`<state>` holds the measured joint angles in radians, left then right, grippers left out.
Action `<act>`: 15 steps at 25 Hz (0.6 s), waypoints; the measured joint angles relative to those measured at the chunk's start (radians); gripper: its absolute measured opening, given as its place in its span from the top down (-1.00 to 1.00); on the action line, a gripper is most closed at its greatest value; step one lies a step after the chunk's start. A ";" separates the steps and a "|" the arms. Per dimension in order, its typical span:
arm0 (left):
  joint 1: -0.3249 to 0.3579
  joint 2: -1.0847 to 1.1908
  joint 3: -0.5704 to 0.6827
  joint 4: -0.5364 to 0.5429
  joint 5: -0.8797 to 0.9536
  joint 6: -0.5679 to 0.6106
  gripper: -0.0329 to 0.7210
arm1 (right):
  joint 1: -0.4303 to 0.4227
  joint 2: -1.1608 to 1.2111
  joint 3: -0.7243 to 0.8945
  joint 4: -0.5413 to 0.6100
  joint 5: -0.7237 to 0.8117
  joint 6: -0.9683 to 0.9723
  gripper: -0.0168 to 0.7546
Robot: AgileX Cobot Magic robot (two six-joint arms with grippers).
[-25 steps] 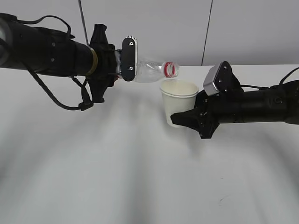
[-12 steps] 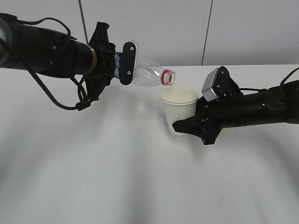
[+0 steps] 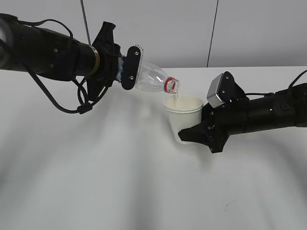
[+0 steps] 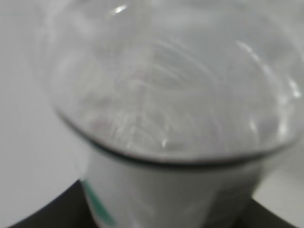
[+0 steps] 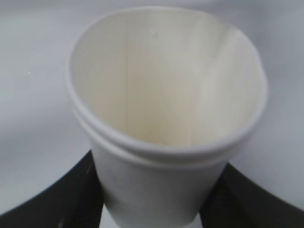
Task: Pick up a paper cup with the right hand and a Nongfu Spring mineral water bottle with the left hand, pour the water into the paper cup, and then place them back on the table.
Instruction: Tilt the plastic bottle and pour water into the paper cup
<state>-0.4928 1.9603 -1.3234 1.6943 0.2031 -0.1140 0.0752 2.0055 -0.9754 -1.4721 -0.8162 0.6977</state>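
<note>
My left gripper (image 3: 128, 67) is shut on the Nongfu Spring mineral water bottle (image 3: 151, 78), held above the table and tipped mouth-down to the right. Its red neck ring sits just over the rim of the paper cup (image 3: 184, 117). A thin stream of water (image 3: 176, 96) runs from the mouth into the cup. My right gripper (image 3: 188, 135) is shut on the cup's lower body and holds it upright above the table (image 3: 96, 182). The left wrist view is filled by the blurred clear bottle (image 4: 166, 95). The right wrist view looks into the cup (image 5: 161, 114) between the black fingers (image 5: 61, 199).
A small dark scuff mark (image 3: 226, 204) lies on the white tabletop at the front right. A grey wall with two dark vertical seams stands behind the table. Black cables hang under the left arm (image 3: 43, 52).
The left gripper has tipped the bottle further down and brought its mouth over the cup; water now runs out. The right gripper has lowered the cup slightly.
</note>
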 joint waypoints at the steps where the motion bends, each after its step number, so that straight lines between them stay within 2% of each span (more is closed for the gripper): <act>1: 0.000 0.000 0.000 0.002 0.000 0.000 0.03 | 0.000 0.000 0.000 -0.008 0.000 0.008 -0.04; 15: 0.000 0.000 0.000 0.080 -0.005 0.000 0.04 | 0.000 0.000 0.000 -0.069 0.000 0.051 -0.03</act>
<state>-0.4928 1.9603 -1.3234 1.7746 0.1977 -0.1140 0.0752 2.0055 -0.9754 -1.5411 -0.8165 0.7486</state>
